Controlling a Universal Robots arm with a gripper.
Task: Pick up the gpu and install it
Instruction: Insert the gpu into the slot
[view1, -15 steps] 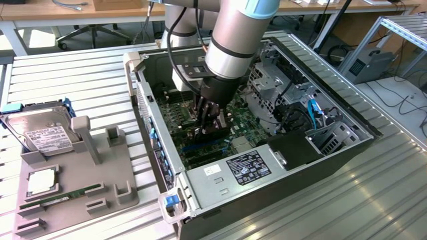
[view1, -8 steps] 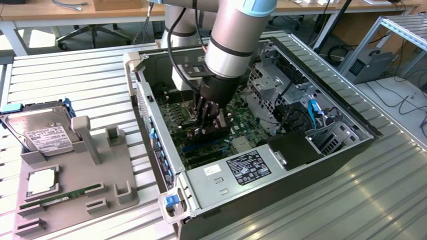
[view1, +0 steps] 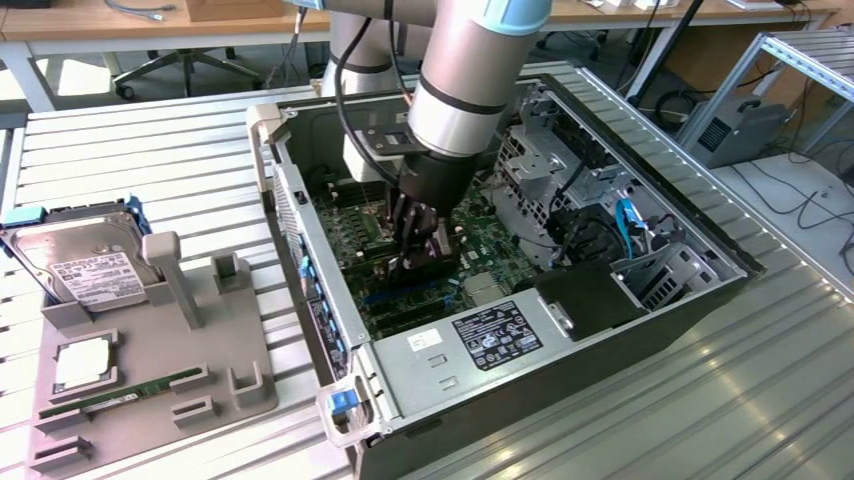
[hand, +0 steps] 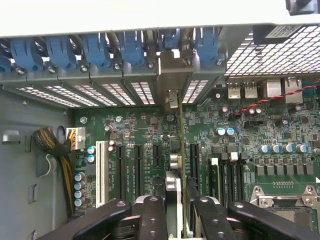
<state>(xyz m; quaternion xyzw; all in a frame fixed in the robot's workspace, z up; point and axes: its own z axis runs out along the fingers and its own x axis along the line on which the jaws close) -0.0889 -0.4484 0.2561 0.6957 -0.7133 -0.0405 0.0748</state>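
Note:
The gpu (hand: 176, 145) stands on edge over the green motherboard (hand: 280, 125), between two black expansion slots (hand: 121, 170). Its silver bracket (hand: 169, 75) sits against the case's rear wall, under the row of blue latches (hand: 95, 50). My gripper (hand: 179, 220) is shut on the card, one black finger (hand: 152, 215) on each side. In the exterior view the gripper (view1: 416, 235) reaches down into the open computer case (view1: 641, 300), with the dark gpu (view1: 427, 258) low between its fingers near the board.
A power supply (view1: 494, 335) and drive cages (view1: 534, 170) crowd the case around the arm. A cable bundle (hand: 55, 145) lies beside the white slot (hand: 101, 170). On the exterior view's left, a grey tray (view1: 160, 400) holds a hard drive (view1: 87, 265), a processor (view1: 83, 362) and a memory stick (view1: 127, 390).

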